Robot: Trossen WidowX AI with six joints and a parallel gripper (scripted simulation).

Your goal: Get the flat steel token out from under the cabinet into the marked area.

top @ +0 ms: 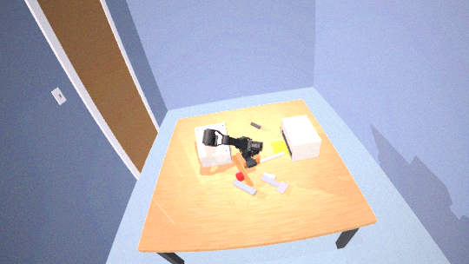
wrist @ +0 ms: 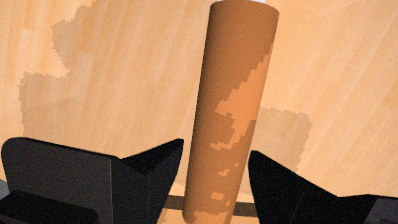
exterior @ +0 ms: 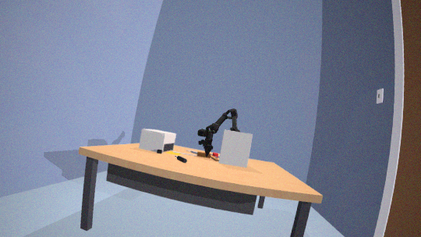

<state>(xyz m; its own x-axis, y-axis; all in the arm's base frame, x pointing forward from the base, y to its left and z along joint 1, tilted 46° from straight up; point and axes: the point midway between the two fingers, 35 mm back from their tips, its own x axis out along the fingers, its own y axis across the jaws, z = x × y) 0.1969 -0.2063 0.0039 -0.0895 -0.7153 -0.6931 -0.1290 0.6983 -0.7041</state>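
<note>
While the brown handle (top: 258,163) (exterior: 202,154) (wrist: 230,100) lies between them, the fingers (top: 253,164) (exterior: 207,154) stand loosely apart

From here I see them partly open, low over the wooden surface (top: 260,217) (exterior: 234,175) (wrist: 345,75), with a gap on one side of the handle, gripping nothing. The tool's white rod (top: 273,157) points toward the white cabinet (top: 301,136) (exterior: 152,139), its tip by the yellow marked area (top: 279,147) (exterior: 172,153). I can't make out the steel token anywhere, so I can't tell where it is. A dark-handled tool (top: 255,125) (exterior: 182,159) lies well apart from the rod.
</note>
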